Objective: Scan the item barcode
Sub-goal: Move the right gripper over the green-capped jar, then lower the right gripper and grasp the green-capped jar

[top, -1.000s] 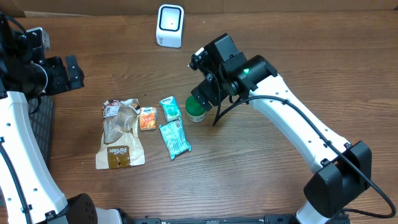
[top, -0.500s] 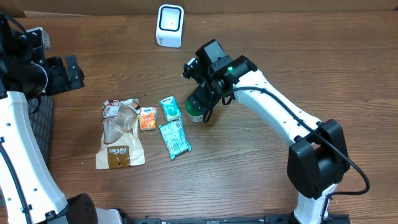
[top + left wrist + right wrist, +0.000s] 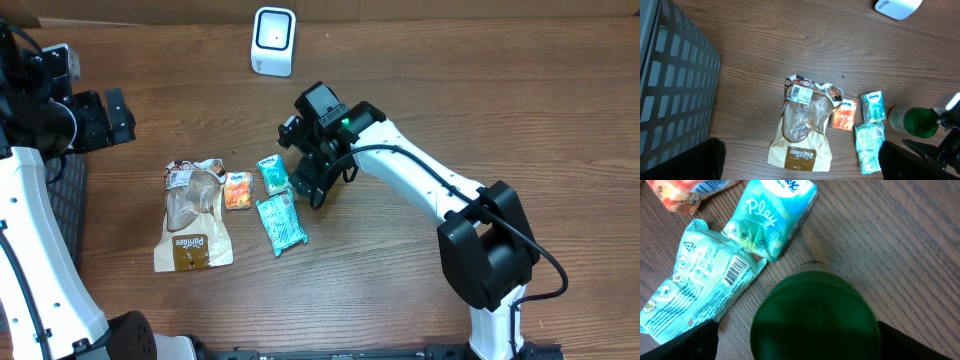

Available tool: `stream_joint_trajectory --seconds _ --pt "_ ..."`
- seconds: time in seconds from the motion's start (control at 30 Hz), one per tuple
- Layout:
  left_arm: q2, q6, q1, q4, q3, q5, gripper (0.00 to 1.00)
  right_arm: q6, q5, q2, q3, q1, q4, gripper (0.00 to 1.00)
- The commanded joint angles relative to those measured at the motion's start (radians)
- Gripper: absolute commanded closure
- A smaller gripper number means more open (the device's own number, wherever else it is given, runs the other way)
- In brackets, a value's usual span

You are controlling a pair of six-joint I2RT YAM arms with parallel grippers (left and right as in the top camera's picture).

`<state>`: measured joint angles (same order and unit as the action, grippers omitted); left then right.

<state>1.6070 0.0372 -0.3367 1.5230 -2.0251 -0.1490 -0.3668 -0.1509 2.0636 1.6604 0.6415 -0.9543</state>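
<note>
Reading "Play" on tissue pack [image 3: 771, 217] beside green-lid bottle [image 3: 815, 317], mid tabletop [image 3: 520, 120]; R tool [image 3: 310, 178] open, astride bottle, lowered over it vs earlier; L tool [image 3: 108, 118] open, far left.

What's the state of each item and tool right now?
right tool: open, over the green-capped bottle
green-capped bottle: upright, not gripped
left tool: open, empty, off to the left
teal packet: flat, barcode up
tissue pack: flat
orange packet: flat
brown bag: flat, label up
scanner: standing, untouched
</note>
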Motion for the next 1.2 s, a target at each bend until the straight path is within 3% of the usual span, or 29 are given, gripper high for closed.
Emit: stream_joint_trajectory --seconds 0.0,0.27,0.33,0.43,0.57,0.67,0.77,0.9,1.07,1.17 --pt "0.003 0.023 -0.008 -0.002 -0.012 0.0 0.0 0.006 -0.008 0.023 0.013 0.002 0.003 0.05" --pt "0.003 0.023 -0.008 -0.002 -0.012 0.0 0.0 0.183 0.099 0.024 0.013 -0.002 0.026 0.2" --pt "0.003 0.023 -0.008 -0.002 -0.012 0.0 0.0 0.226 0.104 0.024 0.013 -0.005 0.026 0.3" --pt "0.003 0.023 -0.008 -0.002 -0.012 0.0 0.0 0.372 0.117 0.024 0.017 -0.009 0.025 0.4" --pt "0.003 0.023 -0.008 -0.002 -0.012 0.0 0.0 0.571 0.116 0.02 0.019 -0.014 0.026 0.41" --pt "0.003 0.023 -0.008 -0.002 -0.012 0.0 0.0 0.748 0.116 0.02 0.019 -0.028 0.021 0.49" --pt "0.003 0.023 -0.008 -0.002 -0.012 0.0 0.0 0.95 0.116 0.02 0.019 -0.051 0.006 0.51" --pt "0.003 0.023 -0.008 -0.002 -0.012 0.0 0.0 1.024 0.112 0.02 0.019 -0.079 0.0 0.49" --pt "0.003 0.023 -0.008 -0.002 -0.012 0.0 0.0 1.019 0.105 0.016 0.039 -0.087 -0.031 0.33" --pt "0.003 0.023 -0.008 -0.002 -0.012 0.0 0.0 0.895 0.105 0.012 0.068 -0.086 -0.047 0.18"
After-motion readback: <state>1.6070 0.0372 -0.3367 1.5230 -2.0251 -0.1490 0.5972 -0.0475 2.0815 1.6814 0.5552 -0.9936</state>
